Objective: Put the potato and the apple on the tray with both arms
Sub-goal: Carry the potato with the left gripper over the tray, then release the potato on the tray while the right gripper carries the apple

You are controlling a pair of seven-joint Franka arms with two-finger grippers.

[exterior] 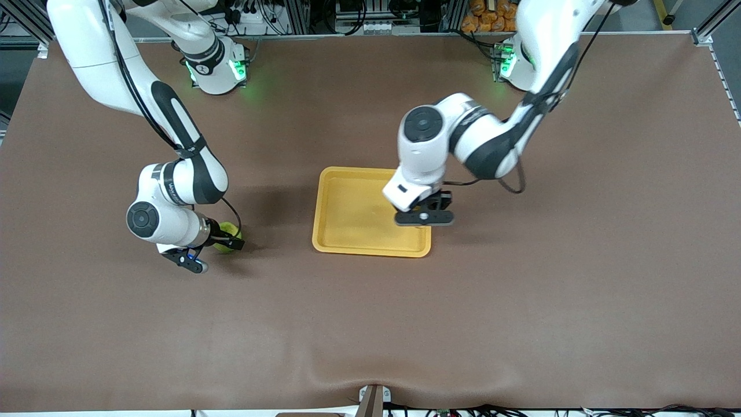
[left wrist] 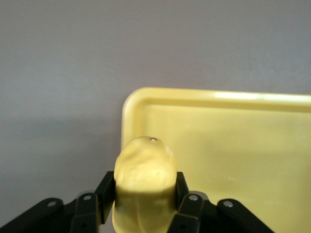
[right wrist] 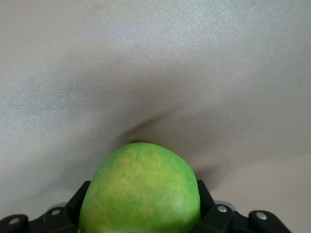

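Your inventory at this moment, operator:

- Trays: one. You have a single yellow-orange tray (exterior: pixel 353 214), shallow, rectangular with rounded corners and a raised rim, lying near the middle of the brown table (exterior: pixel 579 278). Nothing rests on its floor.

- Potatoes: one. Your yellow-tan potato (left wrist: pixel 144 182) is off the table, clamped between the two black fingers (left wrist: pixel 187 204) of the left gripper (exterior: pixel 424 218). In the left wrist view one rounded end of it sticks out past the fingertips, with a corner of the tray under and beside it.

- Apples: one. Your green apple (exterior: pixel 227 237) sits toward the right arm's end of the table, well apart from the tray, at about the level of the tray's nearer rim in the front view. The right gripper (exterior: pixel 223 240) is down at it, jaws closing on its two sides; the right wrist view shows the round green fruit filling the gap between the fingers, with wrinkled table cloth around it. You cannot tell whether it is lifted off the cloth.

- Arms: two, white with black joints, each base glowing green. Your left gripper hangs over the tray's edge on the left arm's side, at the corner nearer the front camera
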